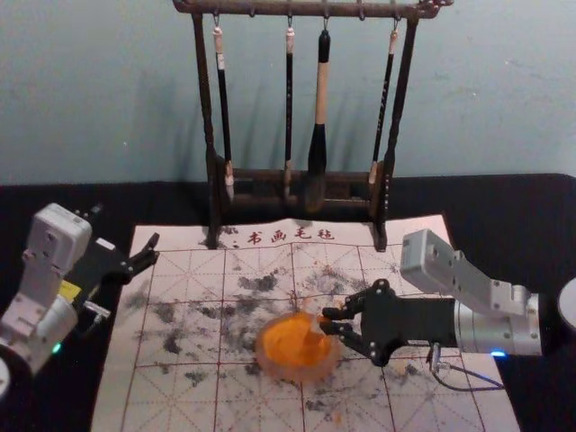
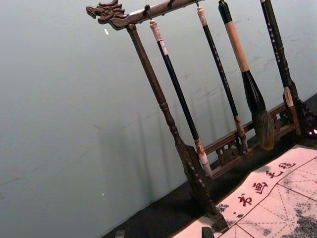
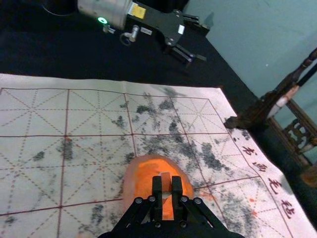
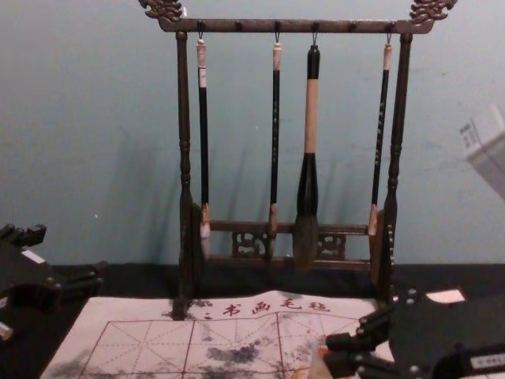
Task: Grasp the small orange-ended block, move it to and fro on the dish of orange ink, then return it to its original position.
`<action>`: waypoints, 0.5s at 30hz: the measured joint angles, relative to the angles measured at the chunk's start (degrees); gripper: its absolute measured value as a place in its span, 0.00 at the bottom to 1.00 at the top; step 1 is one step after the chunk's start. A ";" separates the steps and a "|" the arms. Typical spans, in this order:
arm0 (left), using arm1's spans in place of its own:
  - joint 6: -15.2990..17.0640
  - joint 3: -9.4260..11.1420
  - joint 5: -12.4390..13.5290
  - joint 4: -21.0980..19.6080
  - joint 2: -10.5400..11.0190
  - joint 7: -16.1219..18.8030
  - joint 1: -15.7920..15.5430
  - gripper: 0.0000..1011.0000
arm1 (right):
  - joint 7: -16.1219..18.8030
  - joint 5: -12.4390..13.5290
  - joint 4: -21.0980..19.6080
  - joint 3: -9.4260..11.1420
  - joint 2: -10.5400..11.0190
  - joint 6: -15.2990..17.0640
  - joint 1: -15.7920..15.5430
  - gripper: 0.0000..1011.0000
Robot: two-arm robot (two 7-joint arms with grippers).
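The right gripper, black and angular with hinged metal joints, reaches in over the right-hand part of the ink dish, its two fingers clamped on the small block. The block is slim and straight-edged, a dull pinkish tan on its upper part, and stands between the flat fingers above the orange ink; whether its lower end touches the ink I cannot tell. The dish is rounded, with a pale, cloudy rim around the vivid ink. It sits on a cream writing mat, ruled with red lines and dashed diagonals and blotched with grey, dry-looking smudges. The left gripper is parked by the mat's far left corner, its fingers spread and holding nothing. Behind the mat stands a rack of dark carved wood with turned posts, from which hang three slender brushes and one thick brush with a full, greyish tuft.
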 joint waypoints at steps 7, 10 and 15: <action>0.00 0.00 0.00 0.00 0.00 0.00 0.00 0.99 | 0.42 0.24 -1.16 -0.22 0.54 -0.04 -0.68 0.08; 0.00 0.00 0.00 0.00 0.00 0.00 0.00 0.99 | 0.72 0.08 -1.34 -0.63 0.55 -0.08 -0.68 0.08; 0.00 0.00 0.00 0.00 0.00 0.00 0.00 0.99 | 0.97 -0.29 -1.25 -1.16 0.24 -0.07 -0.36 0.08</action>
